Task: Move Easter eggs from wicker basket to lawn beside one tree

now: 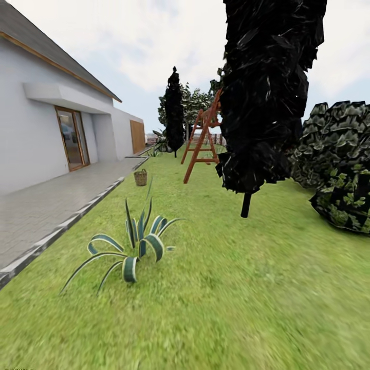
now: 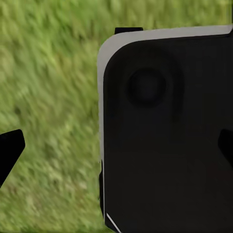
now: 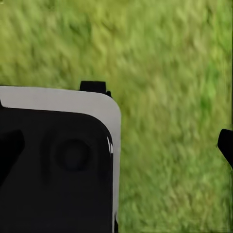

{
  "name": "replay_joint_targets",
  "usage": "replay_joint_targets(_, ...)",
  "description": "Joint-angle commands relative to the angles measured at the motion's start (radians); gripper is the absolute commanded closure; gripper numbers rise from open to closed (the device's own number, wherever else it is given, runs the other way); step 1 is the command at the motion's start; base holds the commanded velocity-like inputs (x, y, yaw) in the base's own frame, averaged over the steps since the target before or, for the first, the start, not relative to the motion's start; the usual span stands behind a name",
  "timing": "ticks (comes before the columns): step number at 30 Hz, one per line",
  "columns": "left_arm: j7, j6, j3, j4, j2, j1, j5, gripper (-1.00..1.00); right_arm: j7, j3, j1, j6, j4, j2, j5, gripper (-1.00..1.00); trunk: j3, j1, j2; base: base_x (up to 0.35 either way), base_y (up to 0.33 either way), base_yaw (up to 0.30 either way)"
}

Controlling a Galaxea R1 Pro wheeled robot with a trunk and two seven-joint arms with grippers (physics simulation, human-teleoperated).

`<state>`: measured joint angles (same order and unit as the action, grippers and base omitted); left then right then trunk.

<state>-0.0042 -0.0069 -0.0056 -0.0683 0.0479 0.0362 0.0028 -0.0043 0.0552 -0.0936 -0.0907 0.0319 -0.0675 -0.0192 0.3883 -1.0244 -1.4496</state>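
One Basket Sitting Far Off on the Grass

One small wicker basket (image 1: 140,178) is sitting far away on the lawn (image 1: 231,288) in the head view, right beside the grey paved path (image 1: 46,205) that is running along the white house (image 1: 36,128). It is too small to tell if any eggs are lying inside. A spiky striped plant (image 1: 134,241) is growing close by in front. A black cone-shaped tree (image 1: 264,92) is standing to the right of the middle, with a wooden swing frame (image 1: 203,136) behind it. Dark bushes (image 1: 336,159) are filling the right edge.

Looking from the left wrist, a big black robot part with a pale edge (image 2: 165,136) is covering much of the blurry grass. Dark fingertips (image 2: 9,150) of the left gripper are peeking in at both sides, spread wide and holding nothing.

Looking from the right wrist, a black robot part (image 3: 56,165) is hanging over blurry grass. One dark fingertip (image 3: 225,145) of the right gripper is showing at the edge. The other finger is hard to pick out, so I cannot tell how the fingers are standing.
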Motion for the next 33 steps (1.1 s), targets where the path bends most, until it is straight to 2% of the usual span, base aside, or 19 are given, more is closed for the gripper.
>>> replay_joint_targets(1,0.000,-0.001,-0.001,-0.002,0.000,0.001,0.000,-1.00,0.000,0.007,-0.001,-0.006,0.003,0.000,0.000,-1.00,0.001,-0.001,0.000,0.330,-0.117,0.228)
replay_joint_targets(12,0.000,-0.001,-0.001,-0.004,0.000,0.001,0.000,-1.00,0.002,0.008,-0.001,-0.006,0.003,0.002,0.005,-1.00,0.001,-0.001,0.000,0.319,-0.158,0.075)
replay_joint_targets(33,0.000,-0.001,-0.001,-0.002,0.000,0.001,0.000,-1.00,-0.002,0.008,-0.001,-0.006,0.003,0.002,0.001,-1.00,0.001,-0.001,0.000,0.278,-0.211,0.286)
